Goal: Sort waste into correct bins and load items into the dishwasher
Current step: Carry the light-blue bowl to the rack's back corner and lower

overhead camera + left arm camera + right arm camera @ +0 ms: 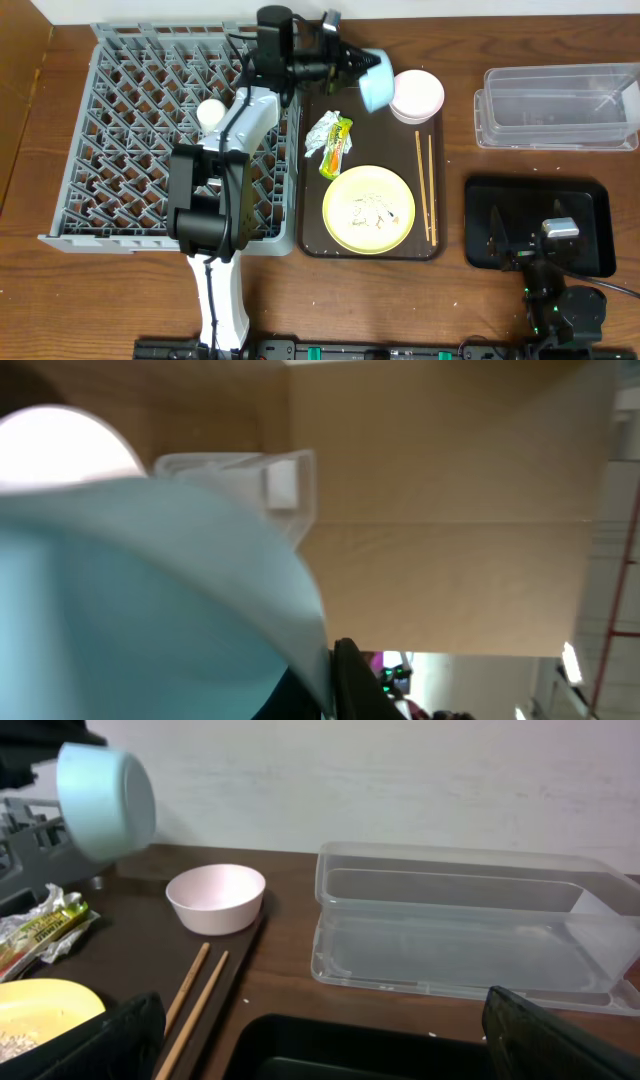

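Note:
My left gripper [358, 66] is shut on the rim of the light blue bowl [377, 82], held tilted in the air over the back of the brown serving tray; the bowl fills the left wrist view [140, 600] and shows in the right wrist view [105, 800]. The white bowl [417, 95] sits beside it. The yellow plate [368, 208] carries rice scraps [372, 208]. The wrapper with yellow-green packet [332, 140] and the chopsticks [426, 185] lie on the tray. The small white cup [211, 112] stands in the grey dish rack [120, 150]. My right gripper [320, 1030] is open over the black tray [590, 205].
The clear tub [560, 105] stands at the back right, also in the right wrist view [470, 925]. The brown serving tray [310, 215] lies between the rack and the bins. A few white specks lie on the wood near the black tray.

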Controlling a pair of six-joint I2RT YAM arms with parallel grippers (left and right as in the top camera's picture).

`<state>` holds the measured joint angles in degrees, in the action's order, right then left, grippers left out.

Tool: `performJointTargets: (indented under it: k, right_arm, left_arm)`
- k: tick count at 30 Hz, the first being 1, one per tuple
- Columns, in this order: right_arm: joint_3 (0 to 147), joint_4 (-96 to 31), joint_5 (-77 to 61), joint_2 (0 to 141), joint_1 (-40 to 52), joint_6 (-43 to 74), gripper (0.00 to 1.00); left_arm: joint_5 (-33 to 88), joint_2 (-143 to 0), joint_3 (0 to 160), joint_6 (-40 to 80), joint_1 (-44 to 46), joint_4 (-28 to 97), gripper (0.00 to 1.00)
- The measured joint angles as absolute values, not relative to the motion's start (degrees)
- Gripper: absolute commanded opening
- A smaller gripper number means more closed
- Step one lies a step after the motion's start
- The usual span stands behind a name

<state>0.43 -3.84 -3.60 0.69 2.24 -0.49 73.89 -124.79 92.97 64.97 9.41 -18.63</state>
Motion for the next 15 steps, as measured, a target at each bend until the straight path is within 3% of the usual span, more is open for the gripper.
performJointTargets:
  k: [9, 15]
  right_arm:
    - [0.4, -3.79, -3.62, 0.69, 2.24, -0.49, 0.99]
    - [0.43, -3.81, -3.62, 0.69, 2.24, -0.49, 0.99]
  left_arm:
    - [76.34, -124.7, 92.77, 90.39, 1.61, -52.23, 0.08]
    - [76.36, -124.7, 92.75, 99.22, -6.92, -54.89, 0.08]
